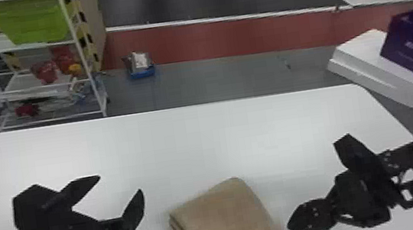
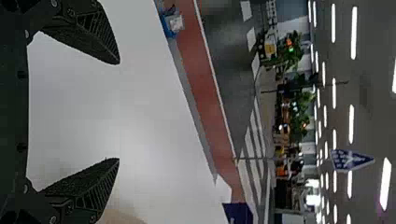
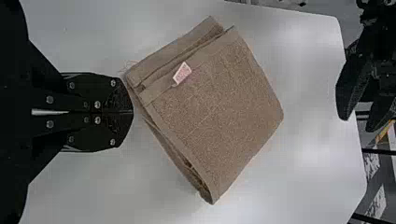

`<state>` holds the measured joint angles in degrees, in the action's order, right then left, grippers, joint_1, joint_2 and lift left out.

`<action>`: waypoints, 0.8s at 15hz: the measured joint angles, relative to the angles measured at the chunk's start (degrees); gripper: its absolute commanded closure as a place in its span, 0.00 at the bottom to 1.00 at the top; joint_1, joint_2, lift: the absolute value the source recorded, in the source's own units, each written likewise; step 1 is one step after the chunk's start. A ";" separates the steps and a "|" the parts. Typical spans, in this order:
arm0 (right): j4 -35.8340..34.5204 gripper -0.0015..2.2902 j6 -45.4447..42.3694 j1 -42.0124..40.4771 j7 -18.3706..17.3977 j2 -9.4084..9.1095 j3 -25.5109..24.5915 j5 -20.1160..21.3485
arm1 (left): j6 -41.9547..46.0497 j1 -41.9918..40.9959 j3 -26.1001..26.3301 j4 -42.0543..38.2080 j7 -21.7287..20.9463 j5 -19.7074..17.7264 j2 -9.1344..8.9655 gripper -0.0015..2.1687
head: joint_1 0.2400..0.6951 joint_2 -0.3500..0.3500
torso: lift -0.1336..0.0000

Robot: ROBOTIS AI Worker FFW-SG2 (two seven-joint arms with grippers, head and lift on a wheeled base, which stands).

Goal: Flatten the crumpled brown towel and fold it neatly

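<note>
Right gripper [image 3: 132,112] clenched, empty, beside folded towel [image 3: 219,112]; left gripper [image 1: 119,184] released, empty; both apart, likely so folds settle undisturbed on desk [image 1: 201,140].

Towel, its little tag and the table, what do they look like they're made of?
Towel: probably cotton terry, matte, judging by the nubby surface and loose threads at one edge.
Tag: likely thin fabric, flat and pale with pinkish marks, though coated paper is possible.
Table: smooth white top with soft glare, perhaps laminate; paint could look the same.
</note>
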<state>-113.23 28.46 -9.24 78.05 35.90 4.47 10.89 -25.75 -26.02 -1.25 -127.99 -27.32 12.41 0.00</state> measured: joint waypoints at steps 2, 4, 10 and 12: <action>0.05 0.76 0.38 0.77 0.00 -0.11 1.65 1.35 | 6.76 -1.64 2.30 1.39 11.97 -6.01 0.00 0.06 | 1.00 0.43 | 0.07; 0.10 0.76 0.48 1.22 0.00 -0.13 3.19 2.63 | 12.38 -2.54 5.23 2.68 16.60 -7.02 0.00 0.06 | 1.00 0.41 | 0.07; 0.28 0.76 0.87 2.12 0.00 -0.86 7.46 4.01 | 13.75 -3.38 6.62 2.73 16.52 -6.77 0.00 0.06 | 1.00 0.42 | 0.07; 0.29 0.76 1.03 2.17 0.00 -1.24 8.52 4.11 | 13.86 -3.85 6.37 2.29 16.50 -6.70 0.00 0.06 | 1.00 0.44 | 0.07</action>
<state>-112.94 29.49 -7.07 78.05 34.66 12.99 15.00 -11.89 -29.87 5.12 -125.70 -10.82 5.71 0.00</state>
